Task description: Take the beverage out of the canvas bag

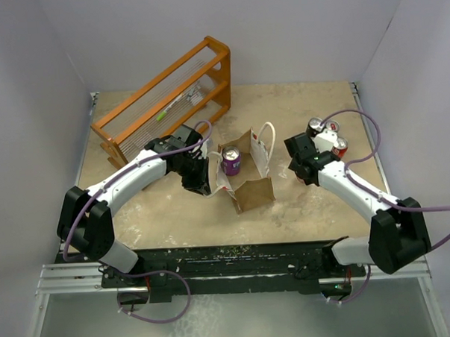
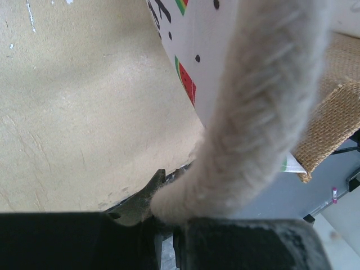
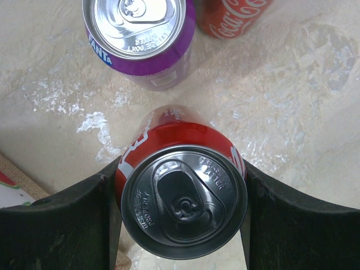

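One purple can [image 1: 231, 161] is sitting inside the canvas bag [image 1: 253, 191]; right pincer [image 3: 183, 185] is gripping a red can [image 3: 184, 205] right of it; left pincer [image 2: 169, 228] is pinching its handle [image 2: 259, 112]; removal is looking unfinished.

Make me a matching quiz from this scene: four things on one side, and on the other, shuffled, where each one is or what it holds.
Things:
1. loop handle
2. red can
3. orange rack
4. canvas bag

Places or states:
A. at the back left of the table
B. holds a purple can
C. between the fingers of the right gripper
D. pinched by the left gripper

Pairs: 1-D, 2-C, 3-A, 4-B
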